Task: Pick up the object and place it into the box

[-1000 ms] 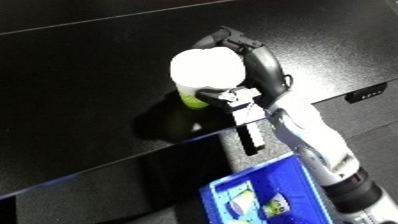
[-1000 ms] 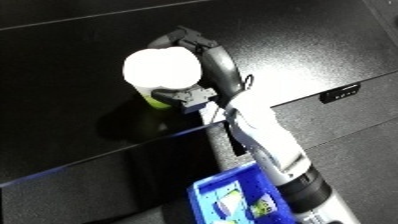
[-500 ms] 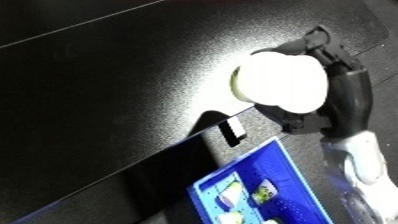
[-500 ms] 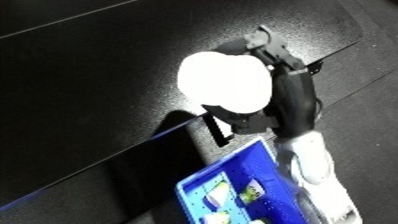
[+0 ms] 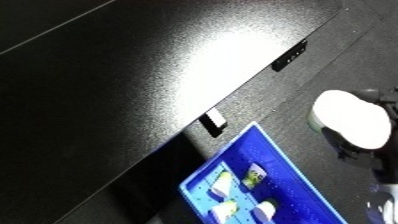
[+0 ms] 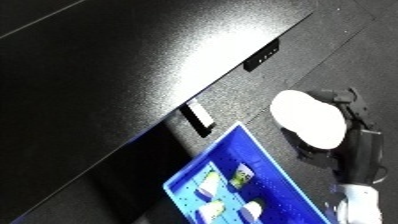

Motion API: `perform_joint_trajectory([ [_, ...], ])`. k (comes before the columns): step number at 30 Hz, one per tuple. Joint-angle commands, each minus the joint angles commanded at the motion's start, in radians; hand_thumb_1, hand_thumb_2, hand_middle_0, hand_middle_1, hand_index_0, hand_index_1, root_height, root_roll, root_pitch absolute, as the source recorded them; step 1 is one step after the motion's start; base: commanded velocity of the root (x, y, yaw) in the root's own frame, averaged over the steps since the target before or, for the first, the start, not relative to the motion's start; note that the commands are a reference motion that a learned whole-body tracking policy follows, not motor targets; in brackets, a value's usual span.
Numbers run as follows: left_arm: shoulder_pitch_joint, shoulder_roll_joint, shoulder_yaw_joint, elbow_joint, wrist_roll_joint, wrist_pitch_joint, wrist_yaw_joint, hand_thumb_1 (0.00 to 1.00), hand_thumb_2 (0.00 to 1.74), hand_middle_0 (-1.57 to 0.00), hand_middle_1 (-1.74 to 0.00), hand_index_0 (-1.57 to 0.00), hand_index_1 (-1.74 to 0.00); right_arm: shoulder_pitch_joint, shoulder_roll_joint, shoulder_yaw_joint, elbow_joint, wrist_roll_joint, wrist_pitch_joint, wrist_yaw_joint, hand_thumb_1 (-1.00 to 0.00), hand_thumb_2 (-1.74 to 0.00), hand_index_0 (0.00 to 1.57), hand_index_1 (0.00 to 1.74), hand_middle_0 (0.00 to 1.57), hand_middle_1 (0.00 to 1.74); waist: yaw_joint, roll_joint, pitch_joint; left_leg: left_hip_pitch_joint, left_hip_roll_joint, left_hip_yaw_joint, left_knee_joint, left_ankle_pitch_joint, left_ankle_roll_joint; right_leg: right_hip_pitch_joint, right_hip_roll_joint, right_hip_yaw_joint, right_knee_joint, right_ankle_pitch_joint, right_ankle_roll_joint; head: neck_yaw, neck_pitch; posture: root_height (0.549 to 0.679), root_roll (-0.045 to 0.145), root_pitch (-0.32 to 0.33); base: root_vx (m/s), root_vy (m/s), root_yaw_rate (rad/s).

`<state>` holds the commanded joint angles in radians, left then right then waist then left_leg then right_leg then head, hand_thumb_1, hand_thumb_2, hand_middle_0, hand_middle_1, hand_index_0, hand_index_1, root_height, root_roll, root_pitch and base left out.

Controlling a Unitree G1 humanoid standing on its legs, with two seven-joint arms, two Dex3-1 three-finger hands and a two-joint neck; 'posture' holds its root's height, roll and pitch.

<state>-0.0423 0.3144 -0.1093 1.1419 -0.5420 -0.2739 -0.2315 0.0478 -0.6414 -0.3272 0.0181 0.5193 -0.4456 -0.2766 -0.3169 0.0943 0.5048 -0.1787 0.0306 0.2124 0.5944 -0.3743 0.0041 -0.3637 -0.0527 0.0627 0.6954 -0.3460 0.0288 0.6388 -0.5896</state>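
We see the robot's right hand point(image 6: 355, 135) at the right side of the view, its black fingers point(image 6: 342, 96) curled round a white, rounded object point(image 6: 306, 119), so the hand is clamped on it. The object's broad white face is turned up toward the camera, and a thin greenish edge shows along its left side in the left eye view. We take the blue bin point(image 6: 266, 172) as our landmark. The object is held above and to the right of the bin's upper corner, over the dark speckled floor point(image 6: 240, 95), close to the bin but not over its opening. We cannot tell how high it hangs above the floor. A white part of the forearm point(image 6: 360, 202) shows at the lower right, just right of the bin's long rim.

The bin lies tilted in the view, running from its upper corner down toward the lower right. Inside it we make out several small pale and greenish items point(image 5: 253, 176); we cannot tell what they are. The black worktop point(image 5: 133, 75) fills the area up and left of the bin, its edge running diagonally past the bin's upper corner. A small white tag point(image 5: 214, 118) sits under that edge, just above the bin's corner, and a dark panel point(image 6: 261, 56) sits farther along the edge, well up from the bin. We see no left hand.
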Motion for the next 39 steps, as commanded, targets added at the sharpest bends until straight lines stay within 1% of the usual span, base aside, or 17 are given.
perform_joint_trajectory([
  [4, 0.002, -0.003, -0.007, 0.004, -0.006, 0.003, -0.008, 0.0, 0.0, 0.0, 0.0, 0.0, 0.0, 0.025, 0.0, 0.018, 0.121, 0.003, -0.003, 0.037, -0.85, -1.48, 1.33, 1.48, 1.33, 1.48, -0.009, 0.01, -0.002, 0.014, -0.011, 0.002, -0.012, -0.004, 0.0073, 0.005, 0.0068, 0.01, -0.01, 0.003, -0.0001, 0.09, -0.032, 0.644, 0.075, -0.017, -0.007, 0.023, -0.086],
  [6, -0.001, -0.003, -0.012, 0.005, -0.008, 0.007, -0.009, 0.0, 0.0, 0.0, 0.0, 0.0, 0.0, 0.029, -0.002, 0.036, 0.183, 0.018, 0.006, 0.067, -0.85, -1.48, 1.33, 1.48, 1.33, 1.48, -0.01, 0.016, -0.005, 0.019, -0.015, 0.001, -0.018, -0.003, 0.0091, 0.006, 0.0091, 0.013, -0.015, 0.005, 0.0003, 0.131, -0.045, 0.644, 0.075, -0.016, -0.014, 0.001, -0.05],
  [8, -0.006, 0.0, -0.016, 0.006, -0.008, 0.014, -0.011, 0.0, 0.0, 0.0, 0.0, 0.0, 0.0, 0.028, -0.006, 0.065, 0.25, 0.032, 0.026, 0.106, -0.85, -1.48, 1.33, 1.48, 1.33, 1.48, -0.01, 0.022, -0.007, 0.022, -0.019, 0.0, -0.02, 0.0, 0.01, 0.007, 0.0108, 0.016, -0.018, 0.007, -0.0007, 0.179, -0.058, 0.645, 0.075, -0.016, -0.018, -0.005, -0.027],
  [9, -0.008, 0.001, -0.019, 0.008, -0.007, 0.016, -0.013, 0.0, 0.0, 0.0, 0.0, 0.0, 0.0, 0.023, -0.009, 0.082, 0.284, 0.043, 0.033, 0.13, -0.85, -1.48, 1.33, 1.48, 1.33, 1.48, -0.009, 0.025, -0.008, 0.024, -0.021, -0.002, -0.021, 0.001, 0.0103, 0.008, 0.0112, 0.016, -0.02, 0.008, -0.0017, 0.193, -0.064, 0.645, 0.075, -0.016, -0.014, -0.005, -0.011],
  [12, -0.014, 0.006, -0.029, 0.008, 0.001, 0.023, -0.019, 0.0, 0.0, 0.0, 0.0, 0.0, 0.0, -0.002, -0.02, 0.147, 0.401, 0.091, 0.067, 0.246, -0.85, -1.48, 1.33, 1.48, 1.33, 1.48, 0.0, 0.033, -0.014, 0.028, -0.028, -0.01, -0.023, 0.005, 0.0097, 0.016, 0.01, 0.014, -0.027, 0.009, -0.0052, 0.266, -0.089, 0.646, 0.077, -0.019, -0.006, -0.014, 0.031],
  [14, -0.02, 0.011, -0.041, 0.006, 0.01, 0.031, -0.022, 0.0, 0.0, 0.0, 0.0, 0.0, 0.0, -0.021, -0.03, 0.189, 0.479, 0.123, 0.1, 0.323, -0.85, -1.48, 1.33, 1.48, 1.33, 1.48, 0.011, 0.039, -0.021, 0.031, -0.033, -0.018, -0.024, 0.007, 0.0083, 0.023, 0.0071, 0.011, -0.032, 0.01, -0.0075, 0.303, -0.102, 0.646, 0.077, -0.023, 0.002, -0.037, 0.093],
  [17, -0.034, 0.018, -0.063, 0.004, 0.022, 0.043, -0.026, 0.0, 0.0, 0.0, 0.0, 0.0, 0.0, -0.048, -0.045, 0.234, 0.592, 0.153, 0.146, 0.393, -0.7, -1.22, 1.1, 1.22, 1.1, 1.22, 0.031, 0.047, -0.033, 0.033, -0.04, -0.031, -0.026, 0.01, 0.0071, 0.032, 0.0024, 0.005, -0.038, 0.012, -0.0096, 0.352, -0.111, 0.647, 0.079, -0.026, -0.004, -0.049, 0.123],
  [19, -0.043, 0.021, -0.077, 0.005, 0.028, 0.049, -0.029, 0.0, 0.0, 0.0, 0.0, 0.0, 0.0, -0.07, -0.052, 0.253, 0.667, 0.16, 0.163, 0.434, -0.6, -1.04, 0.94, 1.04, 0.94, 1.04, 0.044, 0.052, -0.04, 0.031, -0.045, -0.039, -0.027, 0.012, 0.0064, 0.036, -0.0005, 0.001, -0.041, 0.014, -0.0097, 0.377, -0.122, 0.648, 0.08, -0.027, -0.011, -0.042, 0.12],
  [21, -0.051, 0.023, -0.092, 0.006, 0.031, 0.055, -0.032, 0.0, 0.0, 0.0, 0.0, 0.0, 0.0, -0.094, -0.056, 0.269, 0.743, 0.164, 0.169, 0.468, -0.5, -0.87, 0.79, 0.87, 0.79, 0.87, 0.056, 0.058, -0.047, 0.029, -0.05, -0.047, -0.027, 0.016, 0.0056, 0.039, -0.003, -0.003, -0.044, 0.015, -0.0098, 0.396, -0.124, 0.649, 0.081, -0.027, -0.014, -0.035, 0.118],
  [25, -0.06, 0.027, -0.111, 0.008, 0.032, 0.065, -0.038, 0.0, 0.0, 0.0, 0.0, 0.0, 0.0, -0.141, -0.06, 0.291, 0.856, 0.166, 0.162, 0.5, -0.3, -0.52, 0.47, 0.52, 0.47, 0.52, 0.072, 0.067, -0.055, 0.026, -0.057, -0.056, -0.027, 0.021, 0.0045, 0.042, -0.0065, -0.008, -0.044, 0.016, -0.0098, 0.42, -0.13, 0.649, 0.082, -0.028, -0.009, -0.018, 0.085],
  [28, -0.062, 0.028, -0.121, 0.011, 0.03, 0.067, -0.041, 0.0, 0.0, 0.0, 0.0, 0.0, 0.0, -0.162, -0.059, 0.299, 0.899, 0.159, 0.155, 0.509, -0.15, -0.26, 0.24, 0.26, 0.24, 0.26, 0.08, 0.072, -0.059, 0.021, -0.061, -0.062, -0.023, 0.025, 0.0032, 0.041, -0.0083, -0.012, -0.038, 0.015, -0.0106, 0.426, -0.139, 0.649, 0.083, -0.029, -0.01, -0.007, 0.066],
  [31, -0.063, 0.027, -0.126, 0.014, 0.03, 0.067, -0.045, 0.0, 0.0, 0.0, 0.0, 0.0, 0.0, -0.174, -0.056, 0.307, 0.918, 0.144, 0.15, 0.51, 0.0, 0.0, 0.0, 0.0, 0.0, 0.0, 0.086, 0.074, -0.064, 0.017, -0.062, -0.066, -0.019, 0.028, 0.0012, 0.039, -0.0105, -0.015, -0.032, 0.013, -0.0115, 0.425, -0.147, 0.648, 0.083, -0.03, -0.011, -0.001, 0.06],
  [35, -0.064, 0.024, -0.132, 0.015, 0.027, 0.07, -0.046, 0.0, 0.0, 0.0, 0.0, 0.0, 0.0, -0.183, -0.051, 0.316, 0.923, 0.125, 0.152, 0.51, 0.0, 0.0, 0.0, 0.0, 0.0, 0.0, 0.093, 0.074, -0.07, 0.016, -0.065, -0.071, -0.02, 0.032, -0.0012, 0.04, -0.0113, -0.018, -0.03, 0.013, -0.0119, 0.42, -0.156, 0.648, 0.084, -0.031, -0.007, 0.0, 0.056],
  [39, -0.065, 0.02, -0.137, 0.018, 0.026, 0.07, -0.045, 0.0, 0.0, 0.0, 0.0, 0.0, 0.0, -0.194, -0.047, 0.323, 0.928, 0.118, 0.157, 0.526, 0.0, 0.0, 0.0, 0.0, 0.0, 0.0, 0.101, 0.071, -0.074, 0.012, -0.066, -0.075, -0.02, 0.036, -0.0034, 0.041, -0.0114, -0.023, -0.028, 0.011, -0.0134, 0.402, -0.167, 0.648, 0.085, -0.033, -0.015, -0.003, 0.061],
])
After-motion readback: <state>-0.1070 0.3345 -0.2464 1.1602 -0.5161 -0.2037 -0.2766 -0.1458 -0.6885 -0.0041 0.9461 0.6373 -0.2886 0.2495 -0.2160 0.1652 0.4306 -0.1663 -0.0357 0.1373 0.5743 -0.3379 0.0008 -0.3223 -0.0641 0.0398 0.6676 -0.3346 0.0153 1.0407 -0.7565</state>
